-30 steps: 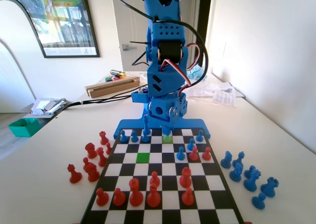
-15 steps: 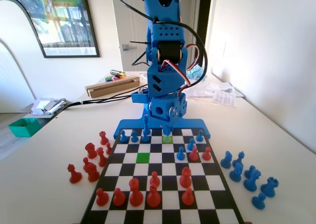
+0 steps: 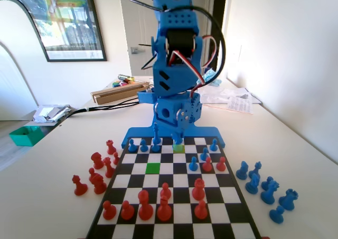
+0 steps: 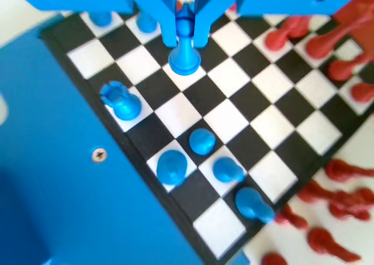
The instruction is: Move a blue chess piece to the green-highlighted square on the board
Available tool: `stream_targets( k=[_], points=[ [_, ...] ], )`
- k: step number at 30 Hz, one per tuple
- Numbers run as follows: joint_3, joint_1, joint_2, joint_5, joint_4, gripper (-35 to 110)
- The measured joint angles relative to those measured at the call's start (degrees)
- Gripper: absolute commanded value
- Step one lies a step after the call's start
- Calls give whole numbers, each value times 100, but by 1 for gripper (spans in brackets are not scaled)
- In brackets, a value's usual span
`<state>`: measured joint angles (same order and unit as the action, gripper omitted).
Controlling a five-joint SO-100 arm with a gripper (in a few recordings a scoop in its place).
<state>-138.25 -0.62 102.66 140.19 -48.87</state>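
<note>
My gripper hangs at the board's far end and is shut on the blue chess piece, a bishop whose head sits between the two jaws. In the fixed view the gripper holds this bishop right over the yellow-olive square in the back rows. I cannot tell whether the bishop's base touches the board. The green-highlighted square lies bare, one column to the left and nearer the camera in the fixed view.
A tall blue piece and blue pawns stand along the back rows. A blue rook and several blue pieces sit close to the gripper. Red pieces crowd the near rows; captured pieces lie off both sides.
The arm has shifted and risen slightly over the last second. The gripper has stayed over the yellow-olive square with the bishop between its jaws.
</note>
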Motion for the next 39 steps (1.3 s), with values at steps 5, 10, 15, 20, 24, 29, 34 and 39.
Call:
stream_targets(
  k=[5, 10, 15, 20, 24, 29, 34, 39],
  points=[
    [580, 255, -316, 0, -360, 1],
    [1002, 703, -791, 0, -439, 1],
    [1248, 1099, -1134, 123, -431, 1],
    [1459, 1301, -1450, 123, -343, 1],
    [1635, 1318, -1670, 44, -246, 1],
    [1705, 1327, -1837, -88, -141, 1],
    [1705, 1292, -1863, -105, 62, 1],
    [1617, 1266, -1951, -105, 378, 1]
  ],
)
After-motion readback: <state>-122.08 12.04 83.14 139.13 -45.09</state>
